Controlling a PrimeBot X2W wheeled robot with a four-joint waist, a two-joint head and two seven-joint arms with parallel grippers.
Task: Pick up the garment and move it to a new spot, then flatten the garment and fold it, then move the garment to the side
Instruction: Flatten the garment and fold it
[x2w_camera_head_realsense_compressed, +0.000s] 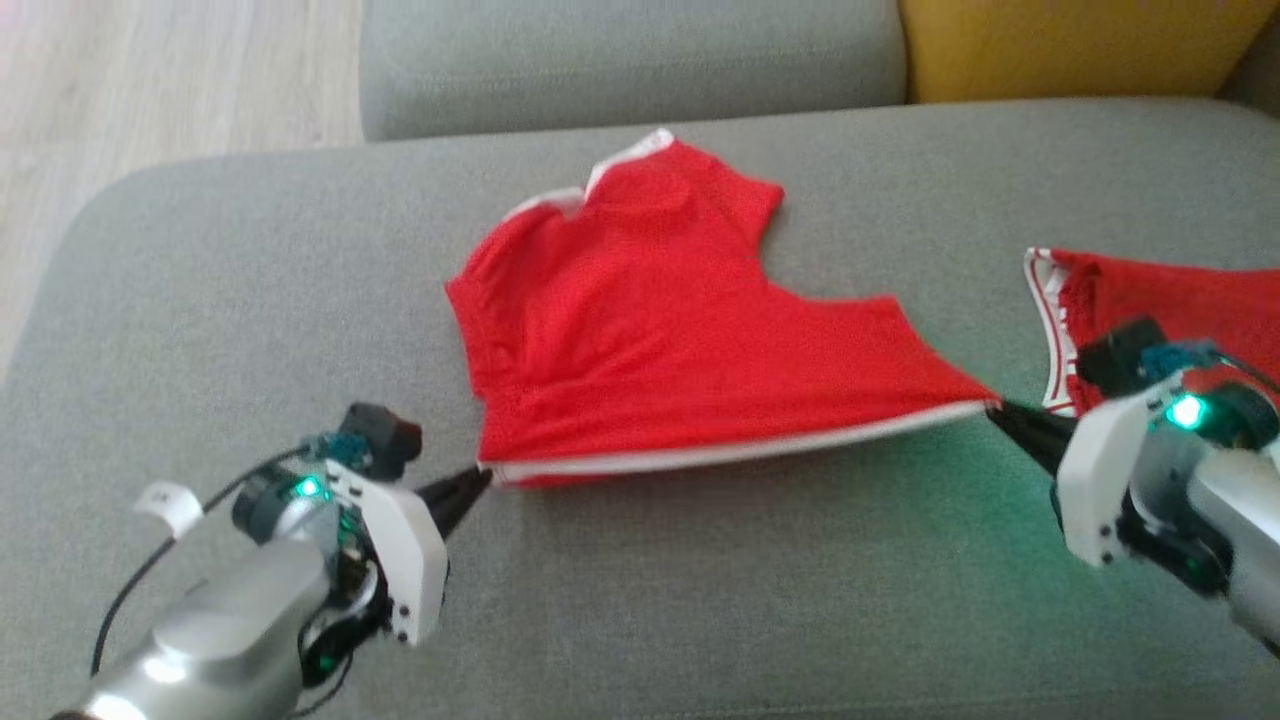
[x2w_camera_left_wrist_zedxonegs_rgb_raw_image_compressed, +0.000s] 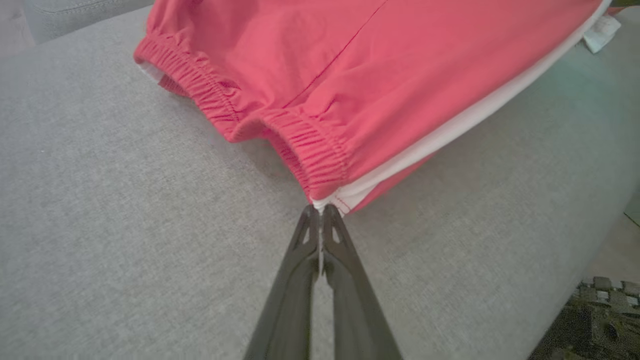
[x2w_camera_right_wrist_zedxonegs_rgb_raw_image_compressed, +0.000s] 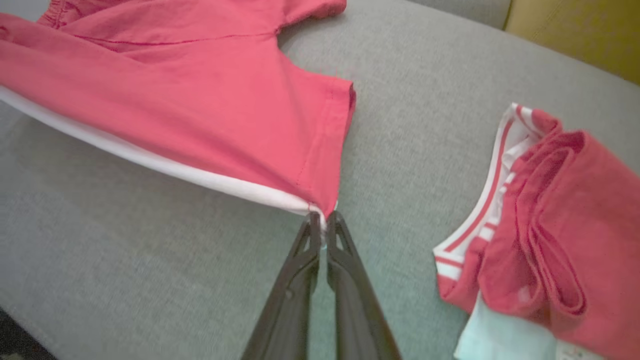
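The garment (x2w_camera_head_realsense_compressed: 640, 330) is a pair of red shorts with a white side stripe, spread on the grey sofa seat (x2w_camera_head_realsense_compressed: 250, 300). Its near edge is stretched taut between both grippers. My left gripper (x2w_camera_head_realsense_compressed: 484, 478) is shut on the waistband corner (x2w_camera_left_wrist_zedxonegs_rgb_raw_image_compressed: 325, 200) of the garment (x2w_camera_left_wrist_zedxonegs_rgb_raw_image_compressed: 380, 65). My right gripper (x2w_camera_head_realsense_compressed: 992, 407) is shut on the leg-hem corner (x2w_camera_right_wrist_zedxonegs_rgb_raw_image_compressed: 320, 210) of the garment (x2w_camera_right_wrist_zedxonegs_rgb_raw_image_compressed: 200, 115), which lifts slightly off the cushion there.
A second red piece of clothing with white-and-red striped trim (x2w_camera_head_realsense_compressed: 1150, 290) lies bunched at the right, close to my right wrist, also seen as folded cloth (x2w_camera_right_wrist_zedxonegs_rgb_raw_image_compressed: 545, 220). A grey back cushion (x2w_camera_head_realsense_compressed: 630, 60) and a yellow cushion (x2w_camera_head_realsense_compressed: 1070, 45) stand behind. Wooden floor (x2w_camera_head_realsense_compressed: 150, 80) lies far left.
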